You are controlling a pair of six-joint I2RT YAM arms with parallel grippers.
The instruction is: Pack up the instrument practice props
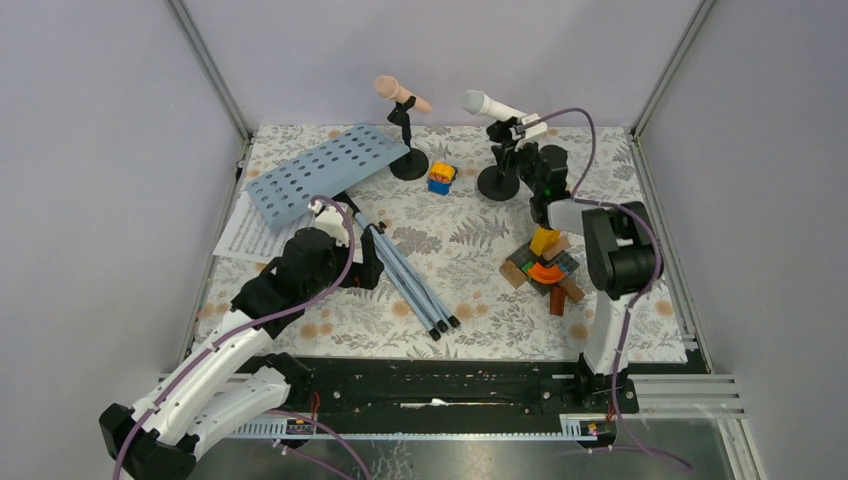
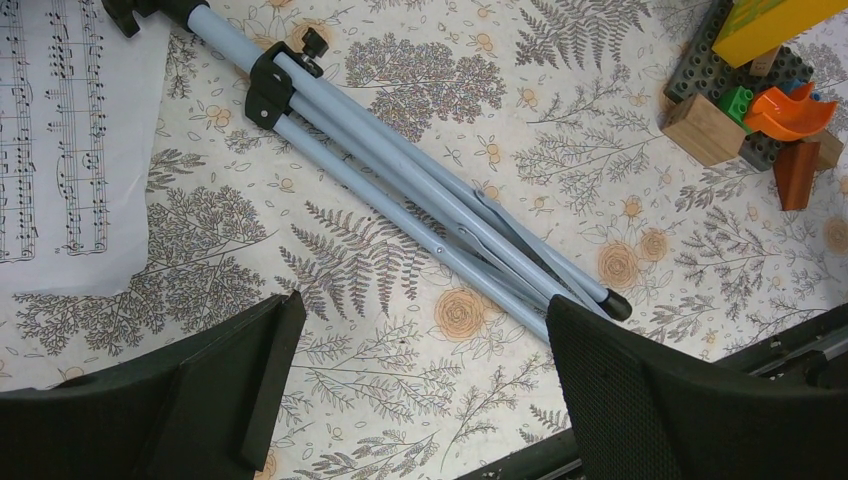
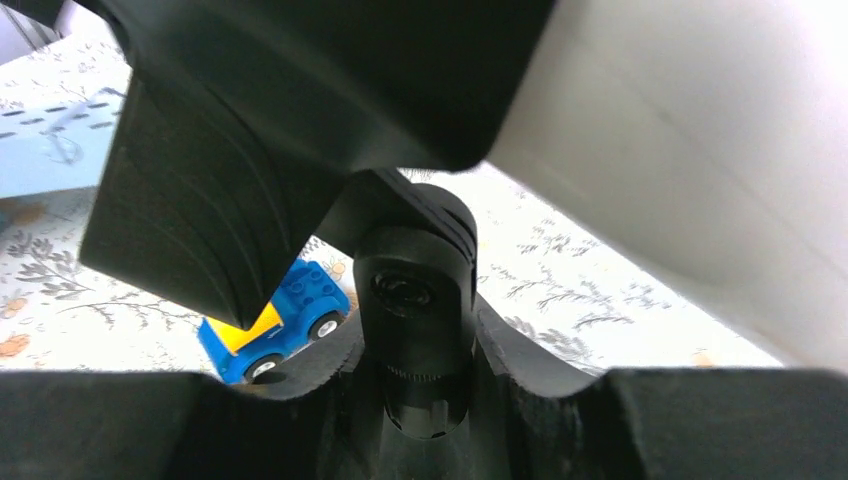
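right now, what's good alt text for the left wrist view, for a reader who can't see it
Folded light-blue tripod legs of a music rack lie diagonally across a floral table cover, just above the left hand, whose jaws stand wide open and empty. A sheet-music page lies at upper left and a pile of toy blocks at upper right.
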